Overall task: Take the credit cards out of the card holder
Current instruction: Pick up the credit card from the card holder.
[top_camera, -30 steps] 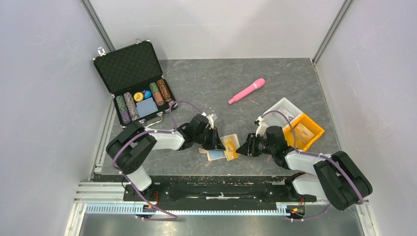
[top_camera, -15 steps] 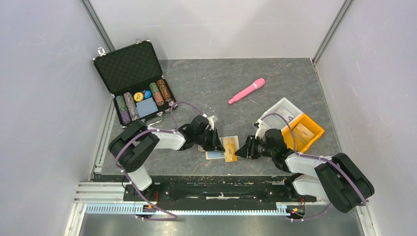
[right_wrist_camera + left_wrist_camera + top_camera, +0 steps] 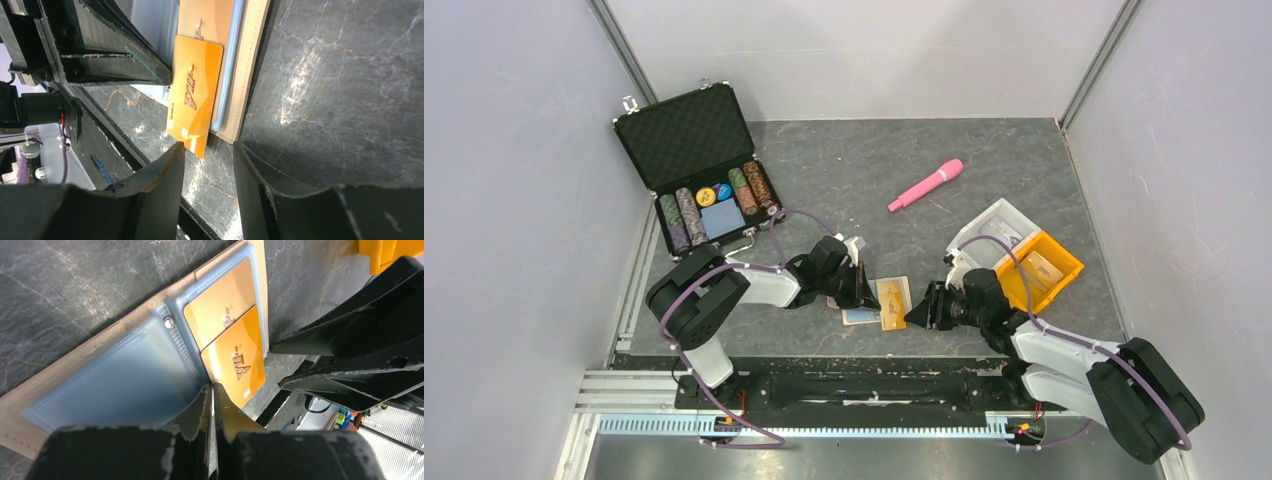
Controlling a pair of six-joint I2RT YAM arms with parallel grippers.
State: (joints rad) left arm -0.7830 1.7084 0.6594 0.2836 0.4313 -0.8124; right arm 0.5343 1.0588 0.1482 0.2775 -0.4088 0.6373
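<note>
The tan card holder point(image 3: 864, 315) lies open on the table, pale blue lining point(image 3: 100, 370) up. A gold credit card point(image 3: 220, 300) sits inside its right pocket. An orange credit card point(image 3: 240, 365) sticks halfway out over the holder's near edge point(image 3: 250, 60). My left gripper point(image 3: 213, 387) stands at the holder's fold, jaws pinched together on the lining with only a thin pale strip between them. My right gripper point(image 3: 207, 150) is open just short of the orange card point(image 3: 195, 100). That card's loose corner lies by the left fingertip and nothing is held.
An open black poker-chip case point(image 3: 699, 170) stands at the back left. A pink pen-like stick point(image 3: 926, 185) lies mid-table. An orange bin point(image 3: 1039, 268) and a clear tray point(image 3: 999, 222) sit right behind my right arm. The black front rail point(image 3: 864, 385) runs close below the holder.
My left jaws have closed at the holder's fold without shifting place. My right jaws have opened wider, and that gripper has slid slightly toward the near edge.
</note>
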